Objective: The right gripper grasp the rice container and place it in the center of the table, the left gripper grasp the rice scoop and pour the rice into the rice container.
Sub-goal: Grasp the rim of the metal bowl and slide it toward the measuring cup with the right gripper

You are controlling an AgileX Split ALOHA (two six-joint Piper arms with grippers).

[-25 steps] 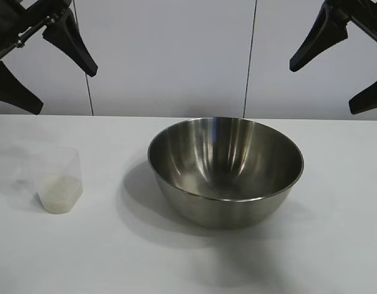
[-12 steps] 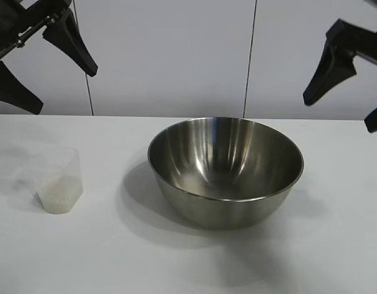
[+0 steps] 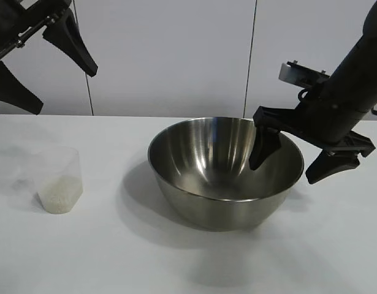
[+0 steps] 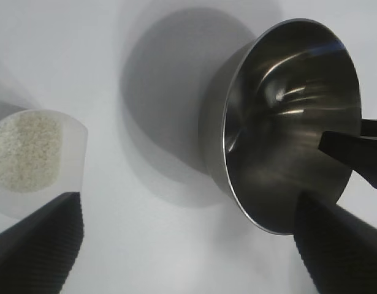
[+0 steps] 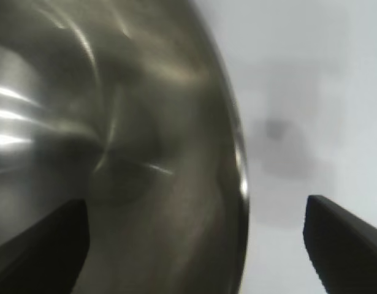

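Observation:
The rice container (image 3: 225,171) (image 4: 286,122) (image 5: 114,153), a big shiny steel bowl, stands on the white table (image 3: 176,257) a little right of the middle. My right gripper (image 3: 292,164) (image 5: 194,245) is open and straddles the bowl's right rim: one finger is inside the bowl, the other outside, and neither touches the wall. The rice scoop (image 3: 58,179) (image 4: 35,159), a small clear plastic cup, stands at the left with a pale layer of rice (image 3: 58,195) (image 4: 26,150) in it. My left gripper (image 3: 35,67) (image 4: 188,245) hangs open high at the upper left, above the scoop, with nothing between its fingers.
A white panelled wall (image 3: 176,55) rises behind the table. Bare tabletop lies between the scoop and the bowl and along the front edge.
My right arm has come down from the upper right to the bowl's right rim, its fingers now either side of the rim. The left arm, scoop and bowl have not moved.

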